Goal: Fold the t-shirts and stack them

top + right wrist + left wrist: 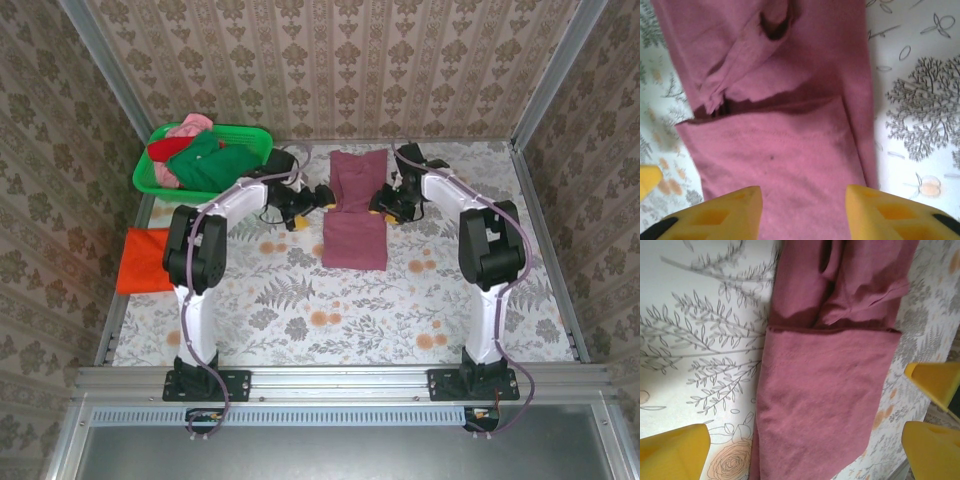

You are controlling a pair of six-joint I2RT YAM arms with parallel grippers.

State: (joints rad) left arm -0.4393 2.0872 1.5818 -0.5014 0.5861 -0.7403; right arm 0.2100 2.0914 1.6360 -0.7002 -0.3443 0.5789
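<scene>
A maroon t-shirt (355,212) lies in the middle of the table, its near half folded up over itself into a flat panel (825,390) with a sleeve bunched beyond the fold (740,65). My left gripper (318,198) hovers at its left edge, wide open over the cloth (802,440). At the right edge my right gripper (386,204) is closing, half open, above the shirt (805,200), holding nothing. An orange-red t-shirt (145,260) lies folded at the table's left edge. More t-shirts, green (205,160), red (168,149) and pink (196,123), are heaped in the basket.
The green plastic basket (143,178) stands at the back left corner. Papered walls close in the table on three sides. The floral tablecloth (330,310) stretches bare in front of the maroon shirt.
</scene>
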